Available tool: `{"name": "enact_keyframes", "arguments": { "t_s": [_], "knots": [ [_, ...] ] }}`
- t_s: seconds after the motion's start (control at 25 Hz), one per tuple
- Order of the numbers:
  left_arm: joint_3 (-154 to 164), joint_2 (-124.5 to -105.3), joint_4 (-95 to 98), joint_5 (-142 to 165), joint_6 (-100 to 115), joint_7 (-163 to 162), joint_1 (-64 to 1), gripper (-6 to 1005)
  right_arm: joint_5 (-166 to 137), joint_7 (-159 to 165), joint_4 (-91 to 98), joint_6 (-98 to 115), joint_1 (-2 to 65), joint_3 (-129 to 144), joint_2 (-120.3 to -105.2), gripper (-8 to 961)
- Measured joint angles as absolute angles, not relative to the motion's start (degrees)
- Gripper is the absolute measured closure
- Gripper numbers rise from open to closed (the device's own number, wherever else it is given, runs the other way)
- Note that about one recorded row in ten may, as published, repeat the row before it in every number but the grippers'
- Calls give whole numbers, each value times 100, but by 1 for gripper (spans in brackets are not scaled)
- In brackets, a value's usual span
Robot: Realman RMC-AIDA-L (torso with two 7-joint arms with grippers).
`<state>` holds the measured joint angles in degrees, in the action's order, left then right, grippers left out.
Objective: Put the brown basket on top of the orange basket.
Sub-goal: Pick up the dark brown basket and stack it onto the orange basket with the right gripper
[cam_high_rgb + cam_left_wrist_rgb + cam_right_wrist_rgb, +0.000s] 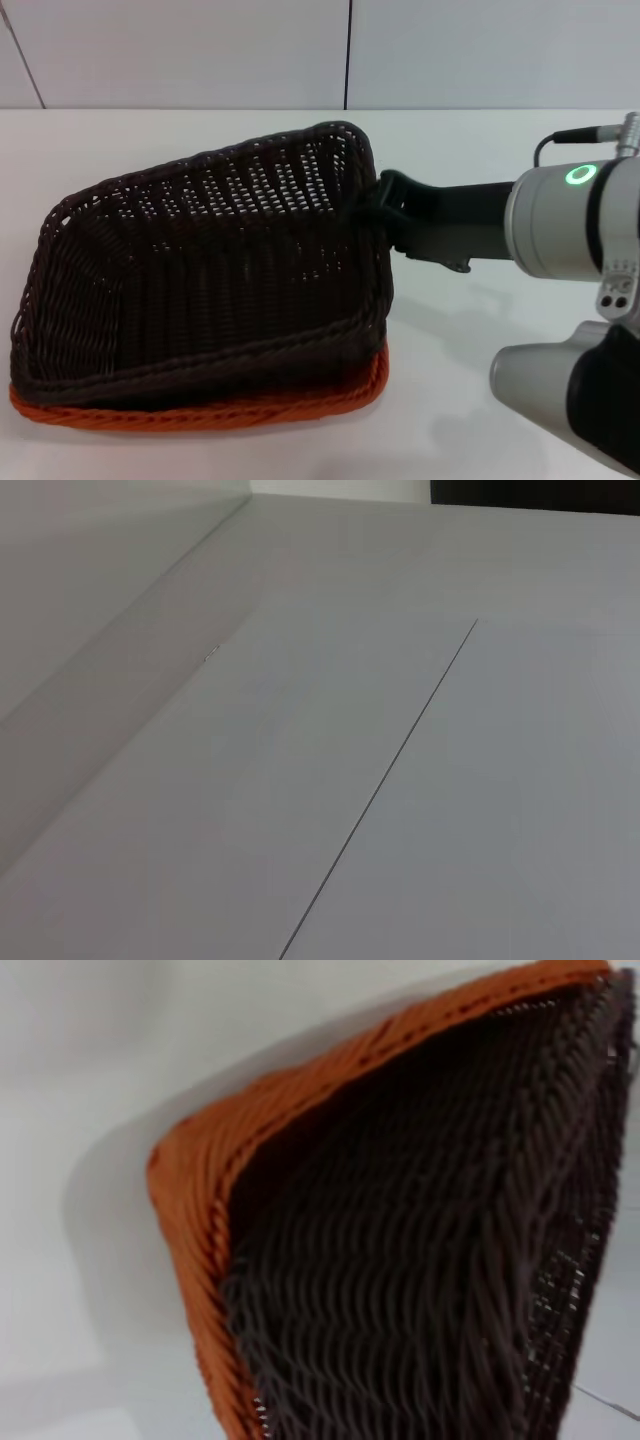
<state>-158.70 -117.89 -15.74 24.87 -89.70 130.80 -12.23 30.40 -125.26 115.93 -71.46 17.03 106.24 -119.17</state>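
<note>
The brown basket [200,270] sits tilted in the orange basket [230,412]. Its near left side rests low inside the orange one, and its far right corner is raised. Only the orange basket's front rim and right corner show under it. My right gripper [378,205] comes in from the right and is shut on the brown basket's braided rim at that raised corner. The right wrist view shows the brown basket [420,1260] up close, nested against the orange basket's wall [200,1190]. My left gripper is out of view.
The baskets stand on a white table [480,330] with a white wall and a dark vertical seam [349,50] behind. My right arm's grey housing [570,390] fills the lower right. The left wrist view shows only a white surface with a thin seam [390,770].
</note>
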Motion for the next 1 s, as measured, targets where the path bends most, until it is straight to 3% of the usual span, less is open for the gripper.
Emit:
{"name": "enact_keyframes", "arguments": {
  "t_s": [0.32, 1.0],
  "knots": [
    [-15873, -11786, -1644, 2487, -9042, 13005, -1221, 203, 3072, -12471, 11770, -7075, 1616, 10563, -11904, 563],
    [-15883, -11798, -1612, 2471, -9057, 12998, -1224, 203, 3173, -12577, 11876, -6938, 1443, 10458, -11906, 570]
  ]
}}
